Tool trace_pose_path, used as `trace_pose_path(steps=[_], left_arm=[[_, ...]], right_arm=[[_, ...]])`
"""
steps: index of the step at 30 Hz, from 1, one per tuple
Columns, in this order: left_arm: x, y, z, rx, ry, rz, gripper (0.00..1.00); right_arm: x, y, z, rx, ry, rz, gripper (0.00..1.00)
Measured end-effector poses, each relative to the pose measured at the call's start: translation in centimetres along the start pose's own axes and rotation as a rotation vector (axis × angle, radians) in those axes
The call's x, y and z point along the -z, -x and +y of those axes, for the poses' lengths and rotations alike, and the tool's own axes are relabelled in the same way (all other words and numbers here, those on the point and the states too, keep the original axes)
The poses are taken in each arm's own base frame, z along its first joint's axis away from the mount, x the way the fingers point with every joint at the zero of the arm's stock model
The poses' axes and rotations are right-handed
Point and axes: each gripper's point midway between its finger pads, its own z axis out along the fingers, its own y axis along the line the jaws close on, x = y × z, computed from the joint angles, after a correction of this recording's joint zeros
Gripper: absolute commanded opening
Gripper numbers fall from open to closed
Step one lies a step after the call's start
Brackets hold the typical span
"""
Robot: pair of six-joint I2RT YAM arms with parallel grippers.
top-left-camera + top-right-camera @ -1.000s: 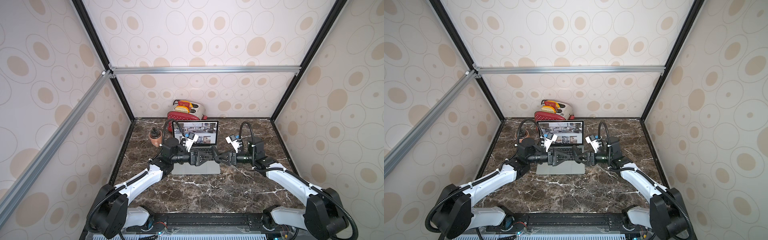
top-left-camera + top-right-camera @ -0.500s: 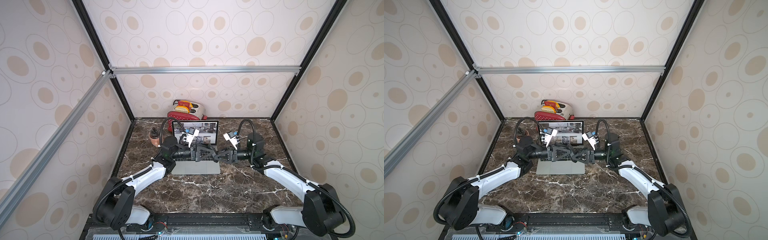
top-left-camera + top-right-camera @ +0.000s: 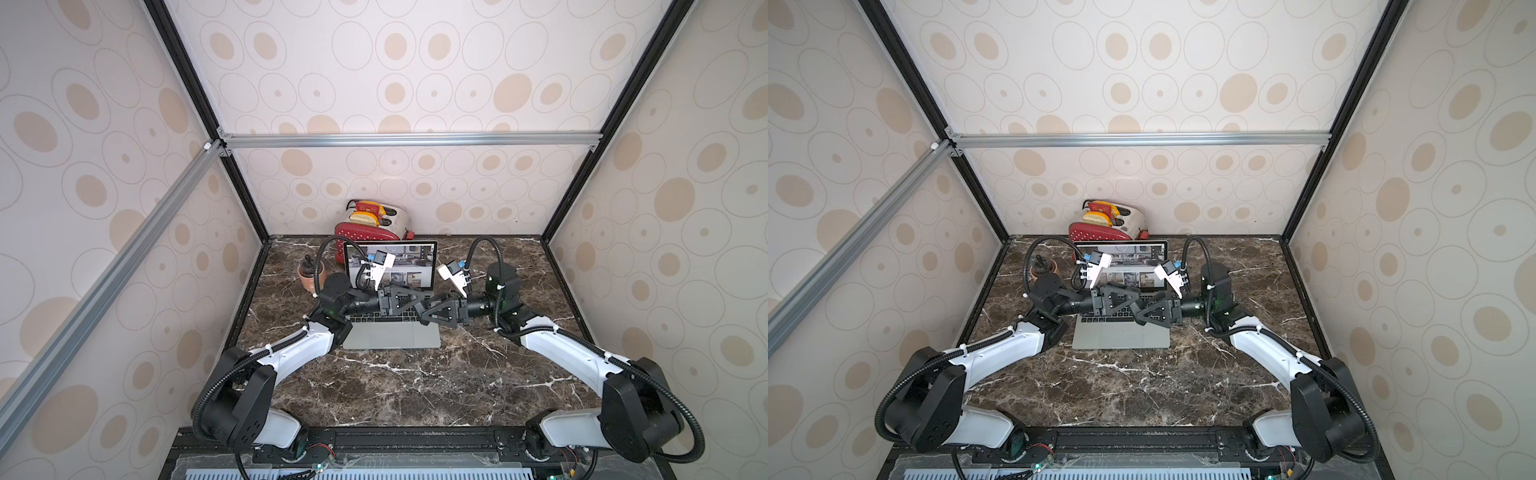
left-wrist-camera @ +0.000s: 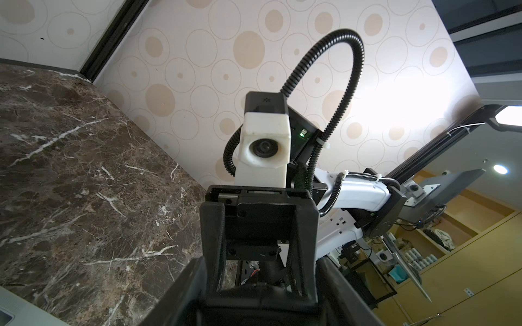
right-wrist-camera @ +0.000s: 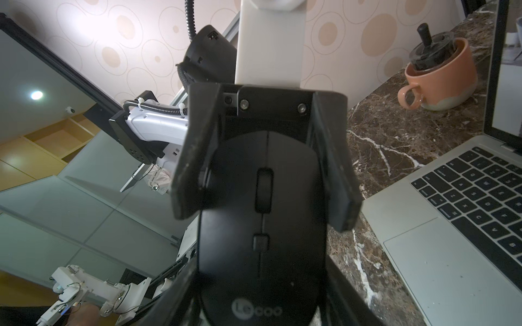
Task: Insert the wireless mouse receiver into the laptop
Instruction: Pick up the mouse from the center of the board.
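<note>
Centrally on the dark marble tabletop [image 3: 415, 386] sits the slim silver-grey laptop [image 3: 390, 338], black-keyed, lid up, screen facing the robot, long axis left to right, while above its keyboard the left tool [image 3: 420, 298] and the right tool [image 3: 424, 320] both clamp a black mouse [image 5: 262, 254]

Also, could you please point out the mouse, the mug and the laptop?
mouse [image 5: 291, 183]: right wrist view, shell beside scroll wheel
mug [image 5: 446, 76]: right wrist view, orange wall
laptop [image 5: 452, 268]: right wrist view, trackpad
</note>
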Motion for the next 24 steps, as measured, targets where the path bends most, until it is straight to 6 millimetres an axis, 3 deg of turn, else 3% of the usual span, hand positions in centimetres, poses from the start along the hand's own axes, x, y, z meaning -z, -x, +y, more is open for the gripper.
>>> trace_pose_path(steps=[3,5,7,10,13,19,24], left_arm=[[0.2,0.1,-0.1,0.0,0.014,-0.008,0.41],[0.3,0.0,-0.1,0.002,0.027,-0.011,0.27],[0.5,0.0,0.0,0.007,0.048,-0.014,0.01],[0.9,-0.1,0.4,0.025,0.113,-0.023,0.0],[2.0,-0.1,1.7,0.064,0.236,-0.062,0.0],[6.1,-0.4,6.4,0.236,0.588,-0.225,0.0],[9.5,-3.6,10.7,0.489,0.864,-0.338,0.0]], right_arm=[[-0.1,0.1,0.0,0.0,0.005,0.003,0.26],[-0.2,0.1,0.1,-0.002,0.012,0.008,0.43],[-0.4,0.0,0.1,-0.006,0.02,0.016,0.64],[-0.5,0.1,-0.1,-0.014,0.01,0.024,0.83],[-0.2,0.3,-0.9,-0.02,-0.03,0.02,0.93],[1.1,-0.5,-3.5,-0.054,-0.17,-0.011,0.97],[0.5,-2.2,-5.0,-0.021,-0.322,-0.047,0.98]])
